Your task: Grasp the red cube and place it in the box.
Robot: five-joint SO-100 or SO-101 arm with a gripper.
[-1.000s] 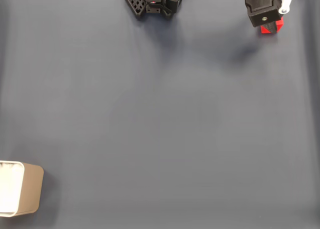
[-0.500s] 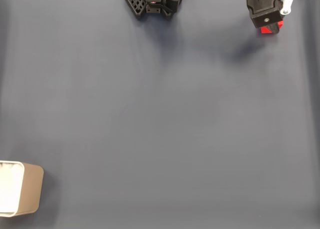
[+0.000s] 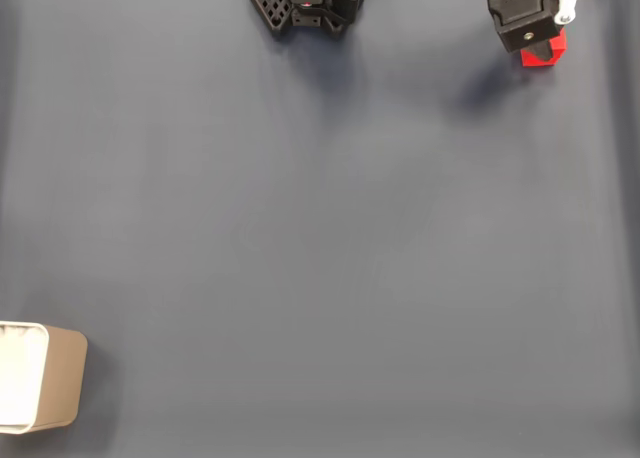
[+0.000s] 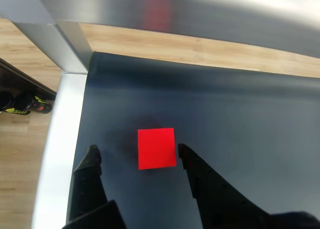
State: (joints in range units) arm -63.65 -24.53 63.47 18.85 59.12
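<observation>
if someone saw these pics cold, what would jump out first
The red cube stands out most: it lies on the dark mat, framed by the open gripper in the wrist view, its right fingertip right beside the cube. In the fixed view this sits at the mat's top right corner, while the box sits far off at the bottom left edge.

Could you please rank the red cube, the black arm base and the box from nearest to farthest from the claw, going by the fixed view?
1. Red cube: directly under the claw, top right.
2. Black arm base: top centre.
3. Box: bottom-left corner.
</observation>
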